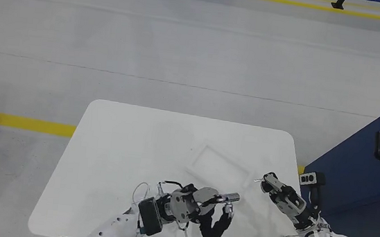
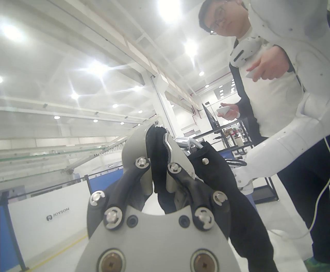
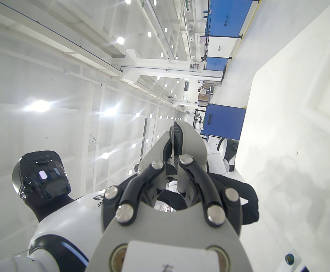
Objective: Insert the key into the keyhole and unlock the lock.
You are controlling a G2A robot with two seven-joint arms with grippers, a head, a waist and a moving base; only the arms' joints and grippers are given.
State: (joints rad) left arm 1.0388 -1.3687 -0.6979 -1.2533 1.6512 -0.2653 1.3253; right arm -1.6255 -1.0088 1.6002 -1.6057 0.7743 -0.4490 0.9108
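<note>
The left gripper (image 1: 225, 201) is clamped on a silvery metal piece (image 2: 186, 142), which I take to be the lock. It sticks out past the fingertips over the near part of the table (image 1: 138, 148). It probably points right so that its keyhole end faces the other arm. The right gripper (image 1: 266, 178) hangs near it, to the right and slightly farther away, not touching it. Its jaws are pressed together, and a thin light piece, likely the key, sticks out from between them toward the lock.

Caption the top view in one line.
Left gripper holds a silver lock over the white table; right gripper alongside.
</note>
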